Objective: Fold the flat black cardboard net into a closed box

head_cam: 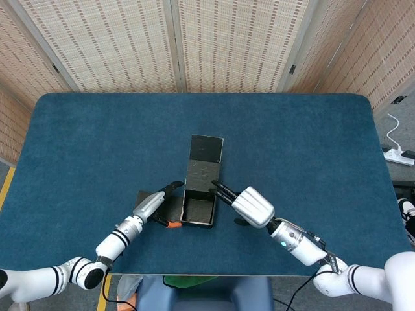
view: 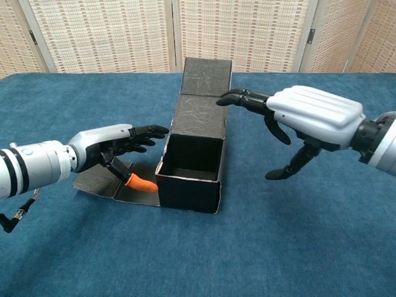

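The black cardboard box (view: 190, 183) stands open-topped on the blue table (view: 297, 247), its walls up. Its lid panel (view: 202, 106) leans back from the back wall; in the head view the box (head_cam: 199, 210) and the lid panel (head_cam: 204, 161) sit near the table's front middle. One side flap (view: 99, 180) lies flat on the cloth to the left. My left hand (view: 110, 147) is open beside the box's left wall, fingers stretched toward it, its orange thumb tip (view: 141, 183) low over the flap. My right hand (view: 312, 115) is open, its fingertips (view: 228, 99) at the lid panel's right edge.
Woven folding screens (head_cam: 175, 45) stand behind the table's far edge. A white power strip (head_cam: 399, 155) lies on the floor off the right side. The box sits close to the table's front edge (head_cam: 214, 275).
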{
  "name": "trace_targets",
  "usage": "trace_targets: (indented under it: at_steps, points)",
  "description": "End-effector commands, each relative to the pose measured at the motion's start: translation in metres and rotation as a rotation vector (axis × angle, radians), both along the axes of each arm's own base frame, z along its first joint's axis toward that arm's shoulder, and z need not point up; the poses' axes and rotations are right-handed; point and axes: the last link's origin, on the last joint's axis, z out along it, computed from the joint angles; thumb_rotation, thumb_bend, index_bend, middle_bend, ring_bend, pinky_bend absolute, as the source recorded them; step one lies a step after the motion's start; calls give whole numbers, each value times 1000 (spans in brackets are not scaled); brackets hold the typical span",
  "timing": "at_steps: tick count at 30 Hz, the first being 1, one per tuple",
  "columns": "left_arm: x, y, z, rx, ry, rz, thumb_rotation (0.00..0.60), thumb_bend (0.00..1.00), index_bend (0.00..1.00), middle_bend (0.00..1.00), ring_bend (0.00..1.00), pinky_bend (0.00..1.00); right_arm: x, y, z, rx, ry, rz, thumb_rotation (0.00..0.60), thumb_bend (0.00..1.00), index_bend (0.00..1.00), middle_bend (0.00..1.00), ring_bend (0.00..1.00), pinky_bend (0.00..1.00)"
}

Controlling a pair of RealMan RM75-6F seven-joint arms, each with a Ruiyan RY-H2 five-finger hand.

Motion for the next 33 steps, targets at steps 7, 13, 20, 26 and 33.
trace_targets:
  at_steps: [7,13,20,26,33]
  points:
    - [-11,-14,37,164,27,-57,600,204,0,0,0,6,-28,39,-11,307,-336,-554,600,0,0,1,685,1000]
    - [-15,-21,54,197,-6,-64,600,203,0,0,0,6,-16,36,-42,386,-415,-701,600,0,0,0,685,1000]
    - [-19,-27,62,193,-32,-78,600,199,0,0,0,6,9,27,-72,439,-520,-777,600,0,0,0,685,1000]
    - [-24,-24,65,189,-45,-68,600,200,0,0,0,7,22,12,-87,401,-549,-810,600,0,0,3,685,1000]
    - [-29,-23,66,181,-57,-55,600,203,0,0,0,7,38,7,-106,441,-540,-818,600,0,0,24,686,1000]
